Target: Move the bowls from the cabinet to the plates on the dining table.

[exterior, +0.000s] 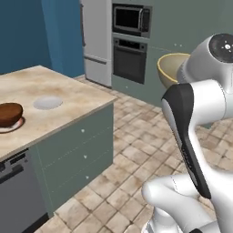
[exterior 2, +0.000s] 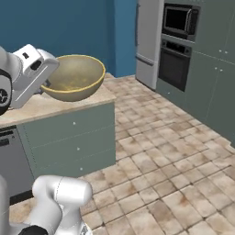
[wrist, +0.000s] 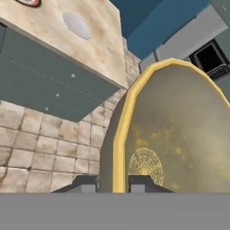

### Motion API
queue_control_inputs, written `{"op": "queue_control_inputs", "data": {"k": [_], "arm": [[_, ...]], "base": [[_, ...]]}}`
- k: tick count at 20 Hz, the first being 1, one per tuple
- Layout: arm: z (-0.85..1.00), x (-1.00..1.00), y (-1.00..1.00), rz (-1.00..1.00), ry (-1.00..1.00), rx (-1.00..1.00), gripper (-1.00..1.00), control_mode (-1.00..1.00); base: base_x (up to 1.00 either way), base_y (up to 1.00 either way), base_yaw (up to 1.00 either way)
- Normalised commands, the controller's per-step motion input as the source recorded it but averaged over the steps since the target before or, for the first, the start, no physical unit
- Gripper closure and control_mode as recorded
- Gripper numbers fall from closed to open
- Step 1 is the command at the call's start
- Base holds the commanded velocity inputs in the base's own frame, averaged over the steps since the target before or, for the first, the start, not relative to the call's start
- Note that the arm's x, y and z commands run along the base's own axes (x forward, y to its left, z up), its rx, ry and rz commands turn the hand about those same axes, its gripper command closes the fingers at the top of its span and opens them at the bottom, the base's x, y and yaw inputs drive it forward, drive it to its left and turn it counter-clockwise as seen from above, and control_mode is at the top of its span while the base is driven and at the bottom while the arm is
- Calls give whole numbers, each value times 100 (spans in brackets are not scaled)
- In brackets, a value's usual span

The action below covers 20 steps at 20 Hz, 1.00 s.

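- While the white arm carries it in the air, the pale yellowish-olive smooth round bowl (exterior 2: 75, 76) sits clamped by its rim in the two-finger gripper (wrist: 113, 182); in the hand view one dark fingertip stands outside the yellow rim and the other inside, drawn narrow onto the wall.
- In the right base view this bowl hangs over the near corner of the wide beige marble-veined dining table (exterior 2: 55, 102), clear of the top, its mouth tipped up and toward the camera.
- In the left base view the bowl (exterior: 170, 67) peeks from behind the arm's upper joint, in front of the grey-green tall units.
- The glossy dark reddish-brown wooden bowl (exterior: 10, 113) rests on a small flat plate (exterior: 13, 126) at the left edge of the left base view; only a pale sliver of that plate shows beneath it.
- Just right of it on the table lies a flat pale grey round disc (exterior: 48, 103), bare on top; its pattern cannot be made out.
- Beyond, a built-in black oven (exterior: 130, 59) stands below a microwave (exterior: 131, 19), beside a tall grey fridge (exterior: 96, 41).
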Motion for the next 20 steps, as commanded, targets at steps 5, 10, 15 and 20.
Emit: {"op": "queue_control_inputs", "data": {"k": [5, 10, 15, 20], "arm": [[0, 0, 0, 0, 0, 0, 100, 100], [0, 0, 0, 0, 0, 0, 100, 100], [0, 0, 0, 0, 0, 0, 100, 100], [0, 0, 0, 0, 0, 0, 100, 100]], "base": [[63, -1, 28], [64, -3, 29], [49, -18, 31], [33, -27, 34]]}}
